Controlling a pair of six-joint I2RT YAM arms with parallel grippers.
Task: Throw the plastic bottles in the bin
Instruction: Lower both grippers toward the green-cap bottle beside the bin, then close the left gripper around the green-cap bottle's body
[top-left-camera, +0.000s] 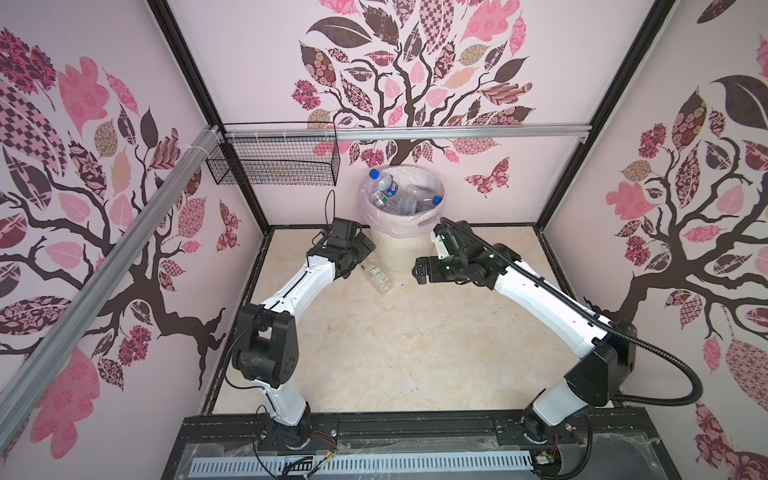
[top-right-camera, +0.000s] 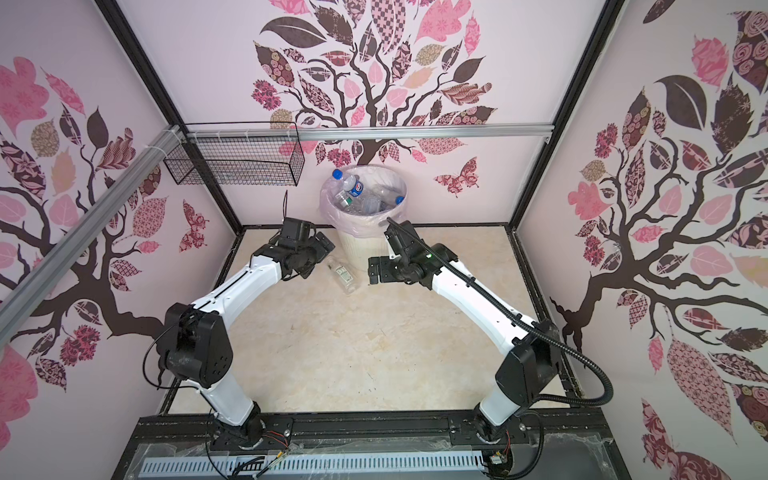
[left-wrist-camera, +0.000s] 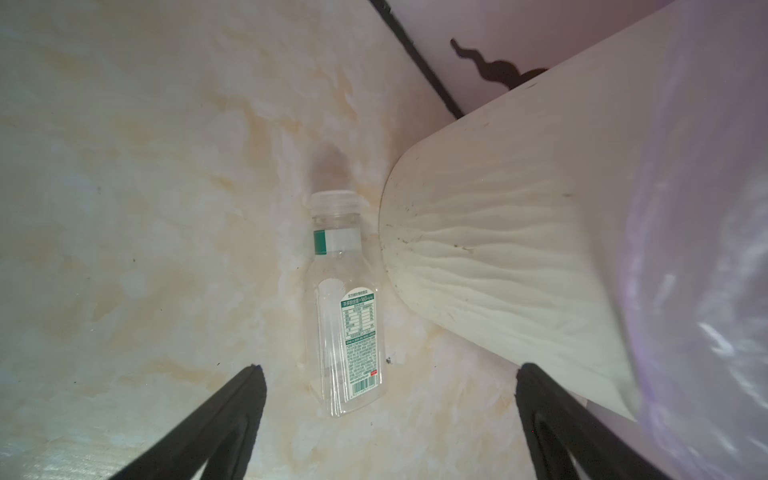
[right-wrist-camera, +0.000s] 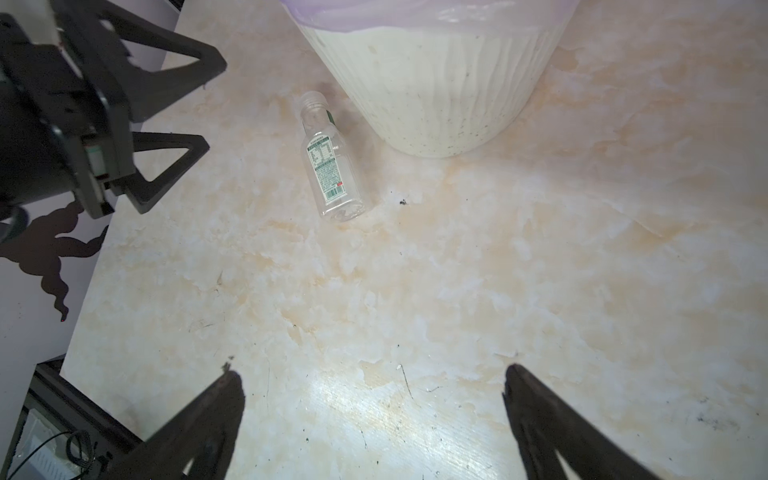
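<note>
The ribbed bin (left-wrist-camera: 498, 257) crowds the clear, green-labelled bottle (left-wrist-camera: 347, 332) lying at its base. Your left gripper (left-wrist-camera: 390, 367) hovers above it, jaws wide; your right gripper (right-wrist-camera: 372, 370) is likewise wide, and both are empty.

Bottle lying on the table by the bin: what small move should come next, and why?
Probably lower the left hand straight onto the bottle. It lies on its side beside the bin, lined up between that hand's open jaws, while the right hand is open but farther off.
</note>
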